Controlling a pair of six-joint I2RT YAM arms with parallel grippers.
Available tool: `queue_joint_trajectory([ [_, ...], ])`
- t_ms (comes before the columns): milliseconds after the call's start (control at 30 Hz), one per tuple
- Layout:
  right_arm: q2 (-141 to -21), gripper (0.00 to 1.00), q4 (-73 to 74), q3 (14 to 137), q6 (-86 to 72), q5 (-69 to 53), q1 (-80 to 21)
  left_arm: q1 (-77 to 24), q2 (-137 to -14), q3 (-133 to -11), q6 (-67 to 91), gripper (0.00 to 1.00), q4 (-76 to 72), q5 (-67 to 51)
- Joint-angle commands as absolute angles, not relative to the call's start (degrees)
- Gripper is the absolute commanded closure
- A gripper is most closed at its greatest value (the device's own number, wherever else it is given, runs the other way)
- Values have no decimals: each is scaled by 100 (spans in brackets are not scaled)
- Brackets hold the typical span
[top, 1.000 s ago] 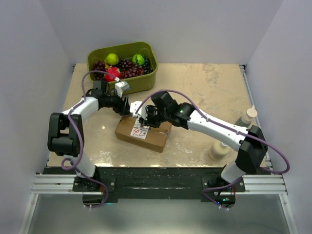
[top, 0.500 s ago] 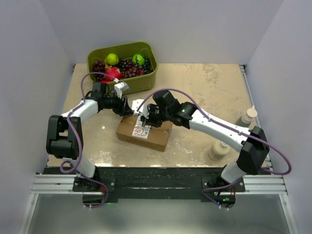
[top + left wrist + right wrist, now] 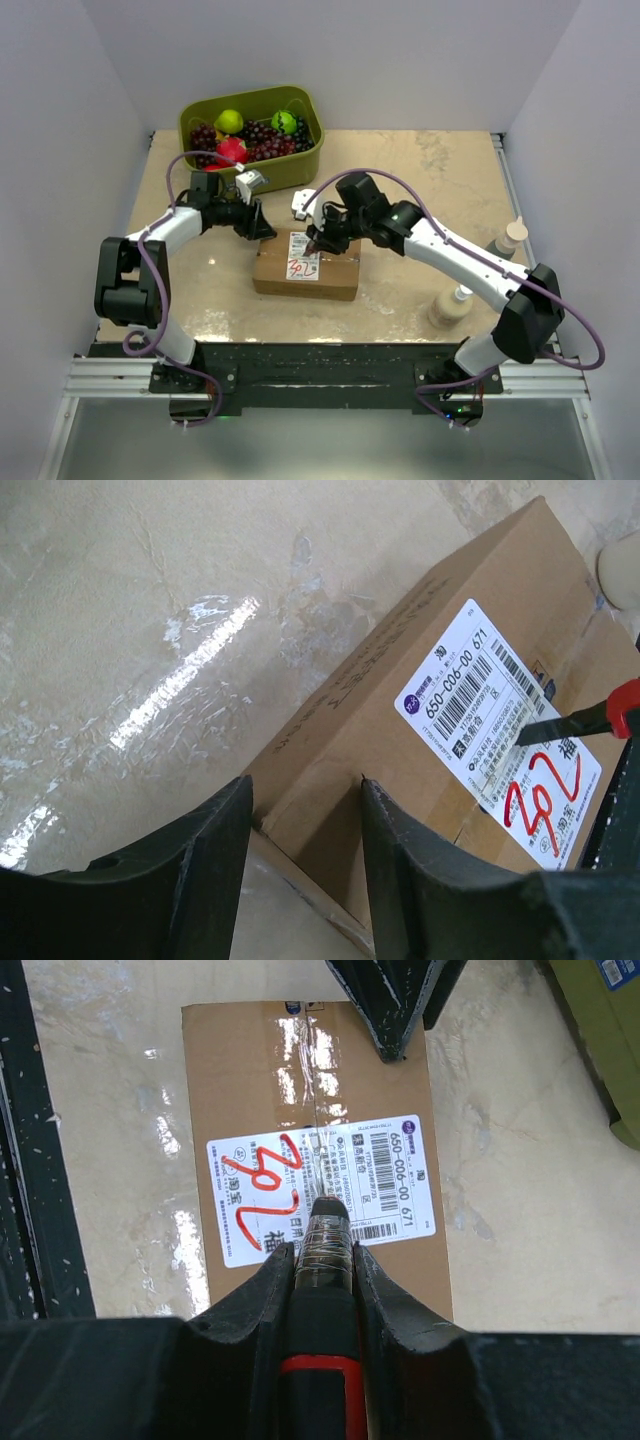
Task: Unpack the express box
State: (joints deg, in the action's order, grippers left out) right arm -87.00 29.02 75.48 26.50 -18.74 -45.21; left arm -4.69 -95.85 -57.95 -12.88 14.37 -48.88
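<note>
The express box (image 3: 335, 275), brown cardboard with a white label (image 3: 303, 262) and red marks, lies flat near the table's front middle. My left gripper (image 3: 262, 228) is closed on its far left corner. In the left wrist view that corner (image 3: 330, 780) sits between the fingers (image 3: 200, 880), and the left finger is against the cardboard. My right gripper (image 3: 322, 238) is shut on a black and red cutter (image 3: 325, 1225). Its thin blade tip rests on the taped seam at the label (image 3: 390, 1175) on the box's top (image 3: 250, 1070). The cutter also shows in the left wrist view (image 3: 575, 720).
An olive-green bin (image 3: 290, 172) of grapes and other fruit stands at the back left, just behind the left gripper. Two pale bottles (image 3: 510, 240) (image 3: 448, 305) stand at the right side of the table.
The box has turned and slid right, and now lies square to the table's front edge. My right gripper with the cutter moved right and back. My left gripper stayed at the box's corner.
</note>
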Motion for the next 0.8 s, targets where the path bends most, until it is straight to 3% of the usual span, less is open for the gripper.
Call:
queue_joint_trajectory([
  [0, -8437, 100, 3894, 7418, 3005, -1986, -4114, -396, -9843, -5571, -2135, 61, 1951, -3674],
  [233, -8394, 100, 4043, 7427, 3445, -2294, -3955, -396, -9836, -5853, -2443, 58, 2207, -3752],
  [400, -8402, 100, 4043, 7462, 3402, -2355, -3955, -369, -8354, -6003, -3339, 27, 2171, -5192],
  [500, -8472, 100, 4043, 7506, 3366, -2382, -3964, -448, -7938, -6091, -3471, 20, 2311, -5536],
  [767, -8613, 100, 3876, 7594, 3155, -2356, -3964, -1238, -8094, -5521, -3427, 16, 2092, -5854],
])
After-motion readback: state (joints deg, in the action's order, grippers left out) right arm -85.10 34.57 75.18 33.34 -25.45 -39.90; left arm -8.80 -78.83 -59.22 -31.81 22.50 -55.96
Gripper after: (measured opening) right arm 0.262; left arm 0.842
